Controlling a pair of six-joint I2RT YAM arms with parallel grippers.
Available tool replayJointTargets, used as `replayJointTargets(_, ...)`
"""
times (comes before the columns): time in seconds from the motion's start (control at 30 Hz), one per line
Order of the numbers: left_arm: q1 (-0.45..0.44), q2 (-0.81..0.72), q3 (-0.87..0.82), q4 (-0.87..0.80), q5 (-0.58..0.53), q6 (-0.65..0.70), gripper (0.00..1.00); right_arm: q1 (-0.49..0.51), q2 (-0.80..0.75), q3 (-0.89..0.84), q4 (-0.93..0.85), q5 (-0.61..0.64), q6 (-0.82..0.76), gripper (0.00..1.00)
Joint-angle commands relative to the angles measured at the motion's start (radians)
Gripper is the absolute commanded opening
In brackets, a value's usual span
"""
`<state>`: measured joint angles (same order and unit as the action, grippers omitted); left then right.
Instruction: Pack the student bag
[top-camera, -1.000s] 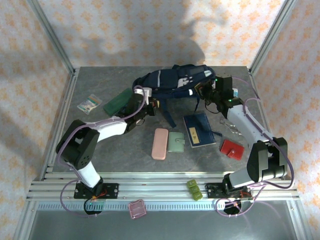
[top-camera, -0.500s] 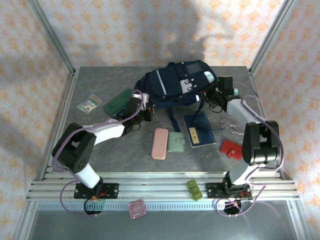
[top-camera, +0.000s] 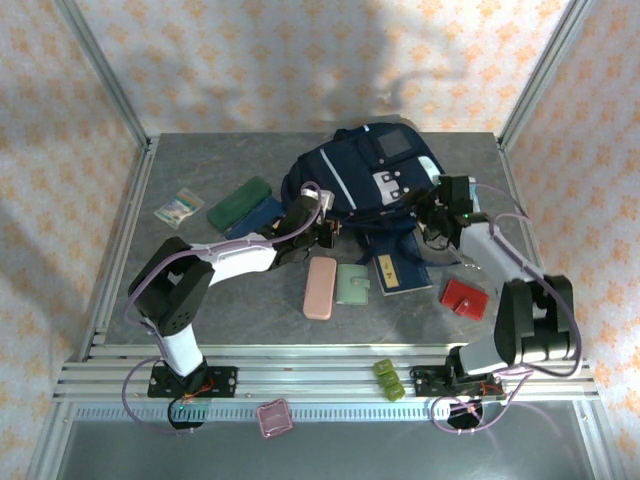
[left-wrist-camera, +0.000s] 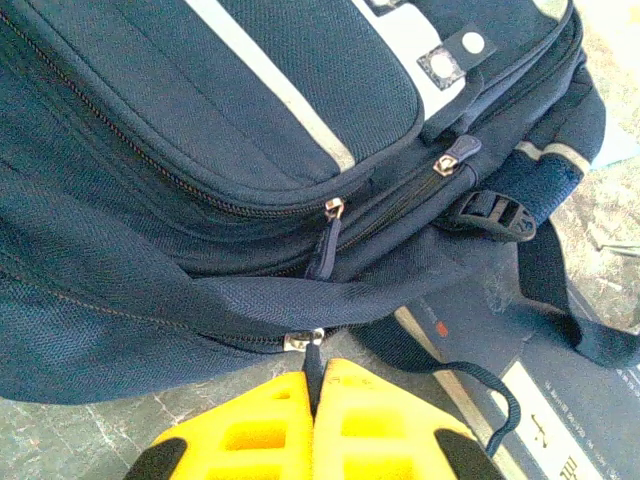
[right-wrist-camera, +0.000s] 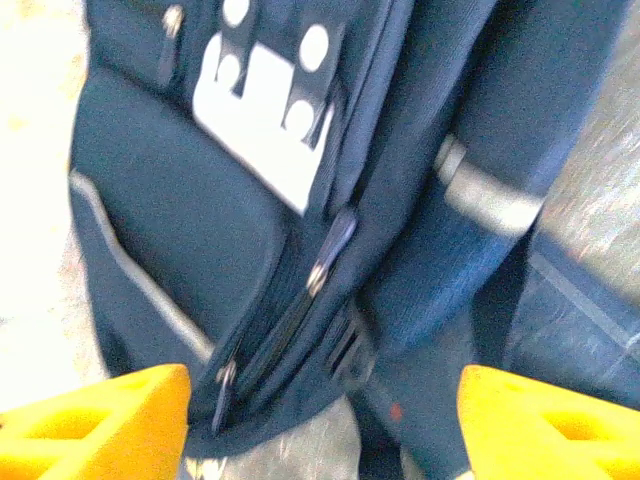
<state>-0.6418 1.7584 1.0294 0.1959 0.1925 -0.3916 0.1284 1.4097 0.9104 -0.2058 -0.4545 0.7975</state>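
**Operator:** Location of the student bag (top-camera: 362, 178)?

**Technician:** Rear centre of the table (top-camera: 215, 300), lying flat with its front pockets and white stripe facing up. It sits between the two arms: the left arm reaches its near-left edge, the right arm its near-right edge. In the left wrist view a dark strap (left-wrist-camera: 548, 295) trails off the bag across a navy booklet (left-wrist-camera: 480, 325).

**Operator:** State of the left gripper (left-wrist-camera: 316, 372)?

**Technician:** Closed. The yellow fingers (left-wrist-camera: 255, 430) meet pad to pad. The zipper pull (left-wrist-camera: 313, 358) of the bag's lowest zipper runs down into the seam between them — pinched.

**Operator:** State of the right gripper (right-wrist-camera: 320, 420)?

**Technician:** Open. Its fingers (right-wrist-camera: 95, 410) stand at opposite lower corners of the right wrist view, wide apart. The bag's side, with a zipper and a grey band, lies ahead of the gap. The view is blurred, so contact between a pad and the fabric cannot be determined.

**Operator:** Other items?

**Technician:** In front of the bag lie a pink case (top-camera: 320, 287) and a green wallet (top-camera: 352, 284), side by side, with a red pouch (top-camera: 463, 297) further right. Left of the bag lie a dark green case (top-camera: 238, 202) and a small clear packet (top-camera: 178, 207). On the front rail sits a green block (top-camera: 388, 380), and below the rail, a pink square (top-camera: 273, 418).
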Motion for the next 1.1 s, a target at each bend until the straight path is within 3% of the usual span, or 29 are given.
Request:
replayJointTargets(0.0, -0.007, 0.0, 0.013, 0.007, 0.028, -0.006, 0.0, 0.061, -0.012, -0.053, 0.053, -0.071, 0.033, 0.68)
replayJointTargets(0.17, -0.015, -0.026, -0.059, 0.051, 0.043, -0.037, 0.0, 0.111, 0.059, -0.14, 0.25, -0.177, 0.146, 0.69)
replayJointTargets(0.33, -0.028, -0.034, -0.079, 0.059, 0.03, -0.047, 0.0, 0.132, 0.204, -0.108, 0.419, -0.248, 0.237, 0.68)
replayJointTargets(0.6, -0.045, -0.028, -0.08, 0.074, 0.043, -0.049, 0.0, 0.144, 0.376, -0.003, 0.439, -0.216, 0.3, 0.54)
replayJointTargets(0.67, -0.048, -0.031, -0.087, 0.081, 0.047, -0.05, 0.0, 0.145, 0.401, 0.011, 0.445, -0.201, 0.304, 0.43)
replayJointTargets(0.8, -0.048, -0.038, -0.1, 0.085, 0.048, -0.055, 0.0, 0.145, 0.431, 0.039, 0.435, -0.209, 0.293, 0.03)
replayJointTargets(0.93, -0.047, -0.028, -0.084, 0.056, 0.045, -0.055, 0.0, 0.146, 0.38, 0.033, 0.43, -0.209, 0.281, 0.0)
replayJointTargets(1.0, -0.043, -0.015, -0.067, 0.042, 0.059, -0.052, 0.18, 0.146, 0.35, 0.026, 0.424, -0.214, 0.28, 0.0)
replayJointTargets(1.07, -0.037, -0.008, -0.056, 0.04, 0.082, -0.055, 0.29, 0.147, 0.322, 0.019, 0.424, -0.228, 0.285, 0.0)
